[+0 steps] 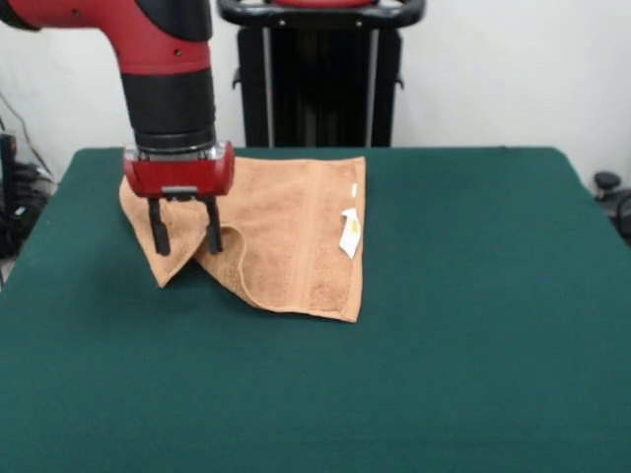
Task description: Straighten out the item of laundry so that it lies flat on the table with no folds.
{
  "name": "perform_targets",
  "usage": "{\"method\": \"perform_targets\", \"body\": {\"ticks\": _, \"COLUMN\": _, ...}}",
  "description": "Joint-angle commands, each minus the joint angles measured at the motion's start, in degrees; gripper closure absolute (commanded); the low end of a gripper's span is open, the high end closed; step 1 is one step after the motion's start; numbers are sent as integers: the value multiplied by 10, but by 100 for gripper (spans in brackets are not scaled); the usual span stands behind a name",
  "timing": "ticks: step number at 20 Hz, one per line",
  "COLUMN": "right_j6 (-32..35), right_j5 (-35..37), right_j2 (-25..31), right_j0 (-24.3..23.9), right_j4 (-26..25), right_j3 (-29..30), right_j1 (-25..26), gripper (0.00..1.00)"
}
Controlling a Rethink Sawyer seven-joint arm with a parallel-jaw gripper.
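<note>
The orange-tan towel (291, 227) lies on the dark green table (454, 355), left of centre toward the far edge. Its right part lies flat, with the white care tag (349, 234) near the right border. Its left part is folded over and ends in a point toward the near side, with a curled fold edge beside it. My gripper (185, 239) hangs straight down over this folded left part. Its two black fingers (158, 229) stand apart and open, with towel cloth showing between them. I cannot tell whether the tips touch the cloth.
The robot's black pedestal (317, 84) stands behind the table's far edge. Cables and dark gear (15, 197) sit off the table's left side, and a small black object (606, 182) sits off the right.
</note>
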Motion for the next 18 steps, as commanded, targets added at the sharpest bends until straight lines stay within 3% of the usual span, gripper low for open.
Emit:
{"method": "perform_targets", "body": {"ticks": 1, "right_j6": -114, "right_j5": 113, "right_j2": 92, "right_j0": -3, "right_j4": -25, "right_j3": -23, "right_j1": 56, "gripper": 0}}
{"method": "perform_targets", "body": {"ticks": 8, "right_j6": -44, "right_j5": 107, "right_j2": 16, "right_j0": 19, "right_j4": -52, "right_j3": -51, "right_j1": 81, "gripper": 0}}
{"method": "perform_targets", "body": {"ticks": 18, "right_j6": 36, "right_j5": 86, "right_j2": -49, "right_j0": 59, "right_j4": -58, "right_j3": -4, "right_j1": -16, "gripper": 0}}
